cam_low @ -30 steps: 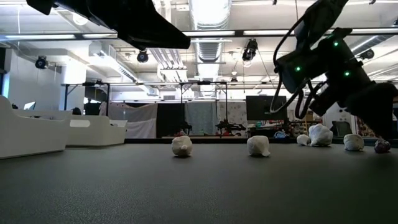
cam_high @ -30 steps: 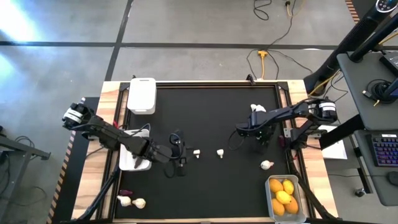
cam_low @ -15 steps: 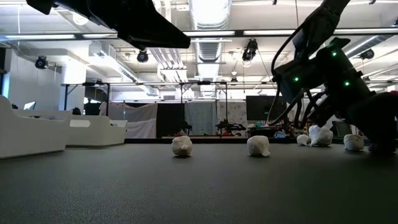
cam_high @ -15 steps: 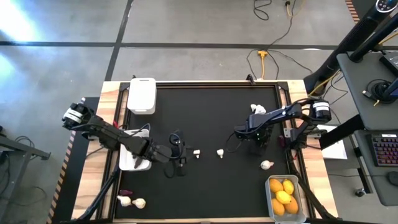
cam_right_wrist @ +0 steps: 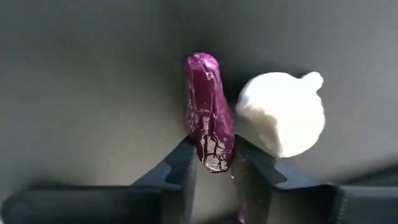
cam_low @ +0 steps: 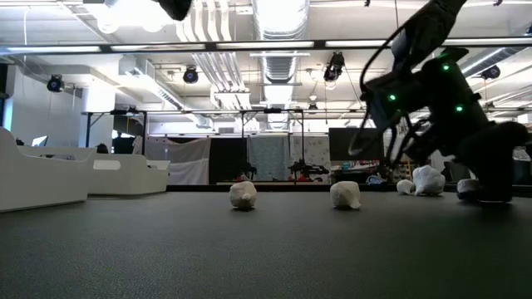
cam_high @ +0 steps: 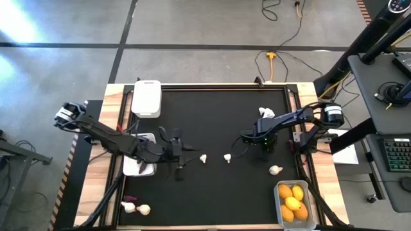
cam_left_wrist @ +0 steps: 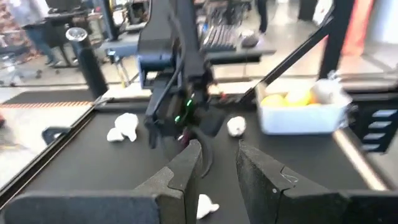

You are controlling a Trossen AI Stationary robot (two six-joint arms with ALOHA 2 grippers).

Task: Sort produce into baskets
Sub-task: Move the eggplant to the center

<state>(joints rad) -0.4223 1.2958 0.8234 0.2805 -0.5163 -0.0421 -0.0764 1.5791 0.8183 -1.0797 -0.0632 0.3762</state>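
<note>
Right claw (cam_right_wrist: 211,168) clamped on purple eggplant (cam_right_wrist: 209,127) beside white garlic (cam_right_wrist: 283,118), left claw (cam_left_wrist: 219,163) slightly apart, empty

Bright ceiling lights glare low; left wrist view seems motion-blurred

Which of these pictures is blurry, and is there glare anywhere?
The left wrist view is soft and smeared, so the opaque tray of yellow fruit looks hazy. The right wrist view is sharp up close on the purple eggplant. The low view has bright ceiling lights; the high view has glare top-left.
</note>
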